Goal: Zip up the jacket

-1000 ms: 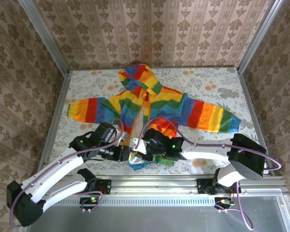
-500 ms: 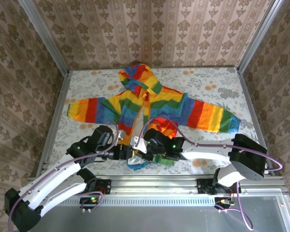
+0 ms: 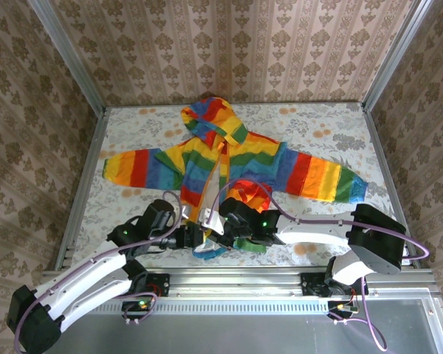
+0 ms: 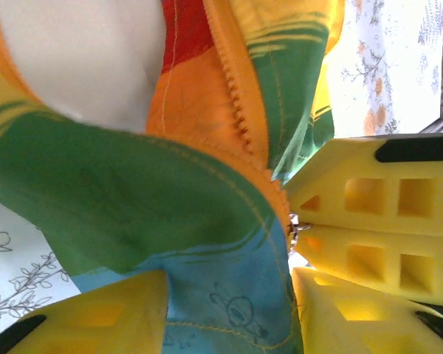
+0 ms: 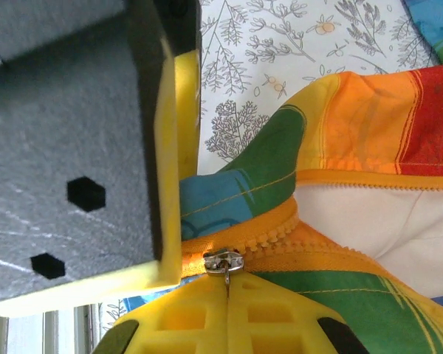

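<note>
Regrip: left gripper [image 4: 229, 286] jaws reopened, apart around jacket [image 4: 96, 199] hem, right gripper [image 5: 227, 293] jaws clamped on zipper pull [image 5: 223, 262]; zipping waits.

This is a robot-testing booth: beige damask-patterned wallpaper panels [image 3: 229, 44] close three sides between silver aluminium posts [image 3: 66, 53]. The table [image 3: 332, 125] wears a white floral-printed cloth [image 5: 266, 44] (grey sprigs, orange blossoms), with a slotted silver rail [image 3: 236, 282] along its near edge.
</note>
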Robot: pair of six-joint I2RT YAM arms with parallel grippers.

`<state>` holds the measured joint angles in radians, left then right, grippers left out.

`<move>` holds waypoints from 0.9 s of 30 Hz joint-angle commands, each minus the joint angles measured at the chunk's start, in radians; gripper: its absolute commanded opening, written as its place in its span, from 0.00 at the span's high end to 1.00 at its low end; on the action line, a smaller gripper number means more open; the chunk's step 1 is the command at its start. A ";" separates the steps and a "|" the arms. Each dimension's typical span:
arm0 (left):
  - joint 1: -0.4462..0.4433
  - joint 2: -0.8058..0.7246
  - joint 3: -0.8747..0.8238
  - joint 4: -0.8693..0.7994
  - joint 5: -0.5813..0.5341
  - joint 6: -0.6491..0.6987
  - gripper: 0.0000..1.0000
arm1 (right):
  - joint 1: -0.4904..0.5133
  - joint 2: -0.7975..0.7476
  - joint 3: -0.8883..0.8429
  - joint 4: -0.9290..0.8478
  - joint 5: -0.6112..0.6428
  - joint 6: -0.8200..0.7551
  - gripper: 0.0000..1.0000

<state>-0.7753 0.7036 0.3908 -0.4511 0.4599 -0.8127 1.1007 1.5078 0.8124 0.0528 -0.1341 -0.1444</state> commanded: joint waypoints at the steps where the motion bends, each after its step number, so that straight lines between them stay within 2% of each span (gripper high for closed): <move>1: -0.018 -0.012 -0.021 0.047 0.026 -0.035 0.71 | 0.008 0.018 0.042 -0.015 0.033 0.030 1.00; 6: -0.027 -0.039 0.004 -0.061 0.014 -0.009 1.00 | 0.008 0.033 0.061 -0.038 0.093 0.044 1.00; 13: -0.028 -0.108 0.034 -0.184 0.002 0.000 1.00 | 0.008 0.060 0.105 -0.078 0.188 0.060 1.00; 27: -0.033 -0.139 0.062 -0.245 -0.016 -0.009 1.00 | -0.016 0.115 0.184 -0.142 0.296 0.083 1.00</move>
<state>-0.7979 0.5758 0.4198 -0.6044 0.4183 -0.8303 1.1183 1.5986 0.9638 -0.0437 0.0433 -0.0845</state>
